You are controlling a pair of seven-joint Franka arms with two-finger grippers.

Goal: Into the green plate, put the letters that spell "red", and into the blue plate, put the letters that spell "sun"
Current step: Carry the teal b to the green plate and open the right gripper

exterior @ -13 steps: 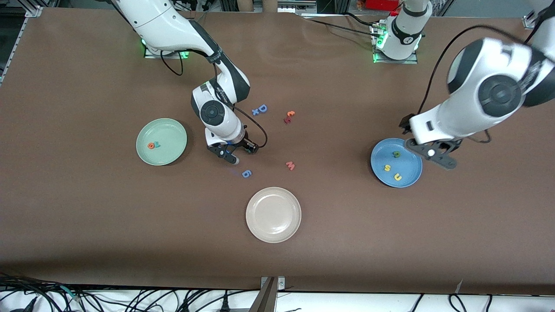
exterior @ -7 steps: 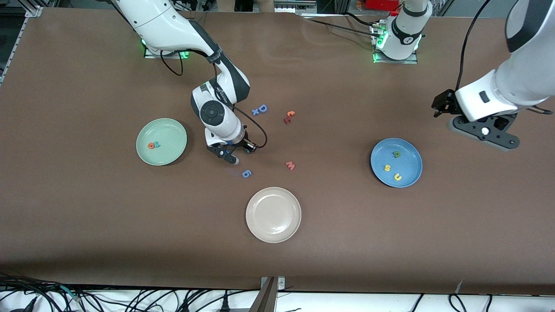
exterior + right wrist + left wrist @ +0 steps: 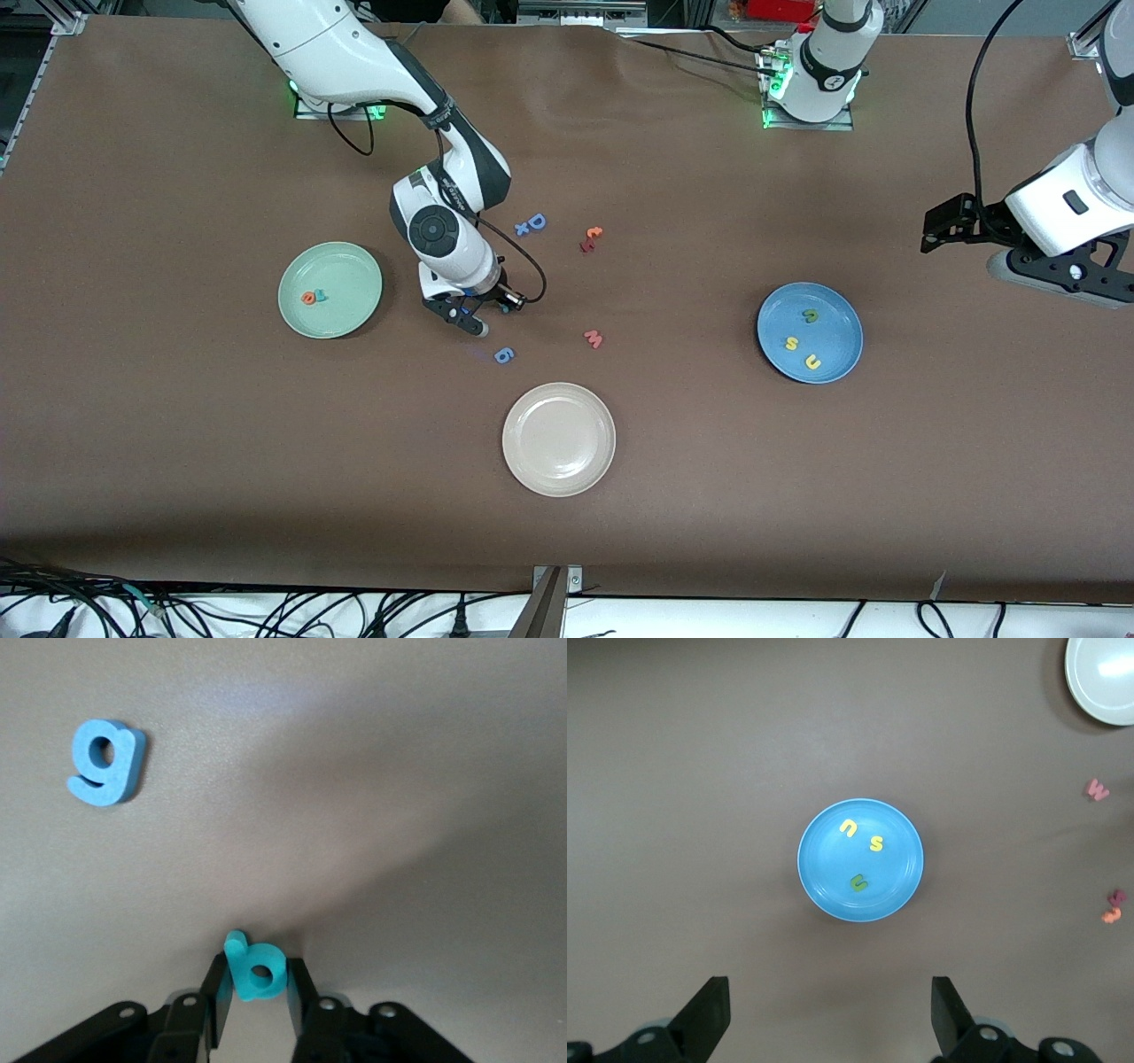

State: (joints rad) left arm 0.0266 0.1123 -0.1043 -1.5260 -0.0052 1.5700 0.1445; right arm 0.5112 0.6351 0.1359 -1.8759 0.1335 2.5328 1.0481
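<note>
While right gripper point(image 3: 259, 997) pinches small teal foam "d" point(image 3: 257, 970): lift straight, carry over pale mint-green plate point(image 3: 350, 261), release low. Left gripper point(image 3: 830, 1014) wide open, empty, waiting.

The left gripper point(image 3: 1063, 276), jaws wide open, has withdrawn from over the blue plate point(image 3: 842, 359) toward the left arm's end of the table. The right gripper point(image 3: 257, 1005) has closed on the teal "d" point(image 3: 257, 970).

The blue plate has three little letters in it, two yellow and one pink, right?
Not quite. The blue plate does hold three letters, two yellow ones and an olive-green one, not a pink one. The left wrist view shows this clearly. The only pink letter lies on the table nearer the cream plate.
</note>
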